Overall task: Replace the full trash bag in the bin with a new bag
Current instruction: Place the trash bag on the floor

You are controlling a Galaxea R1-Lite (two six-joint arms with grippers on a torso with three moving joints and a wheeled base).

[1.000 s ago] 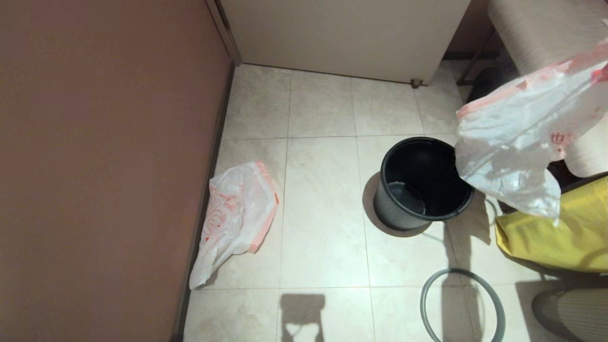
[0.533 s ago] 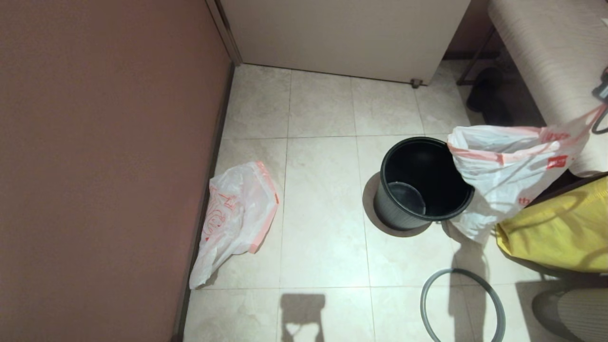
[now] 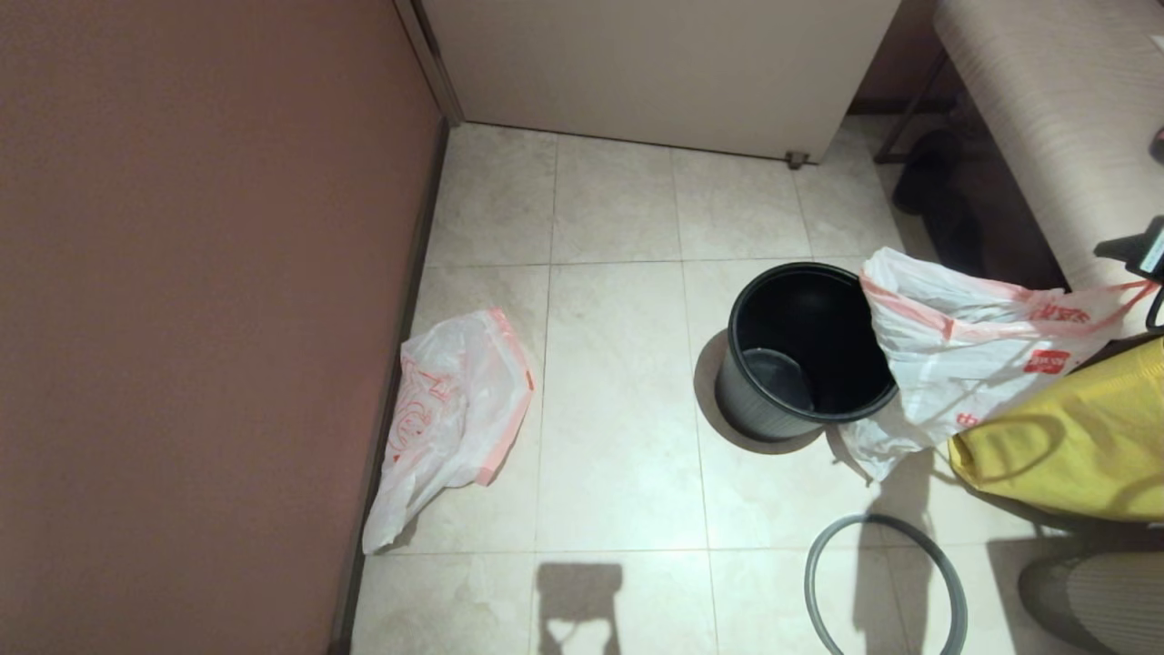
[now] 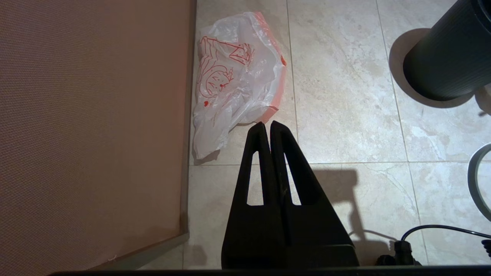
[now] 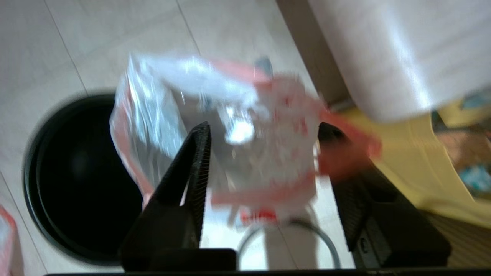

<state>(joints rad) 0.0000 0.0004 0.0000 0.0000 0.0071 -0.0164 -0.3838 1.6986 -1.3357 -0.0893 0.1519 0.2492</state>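
Slumping at the bin's (image 3: 805, 350) three o'clock, full trash bag (image 3: 955, 350): your right gripper (image 5: 262, 149) fingers stand spread, orange handle possibly snagged; new bag (image 3: 455, 409) waits at nine o'clock.

I see the bin (image 3: 805, 350) mouth is open, but the full trash bag (image 3: 964, 350) leans over its right rim.

You have two white plastic bags (image 3: 964, 350) (image 3: 455, 409) on the floor and one black bin (image 3: 805, 350). There is one grey hoop (image 3: 818, 569) and one yellow bag (image 3: 1073, 446).
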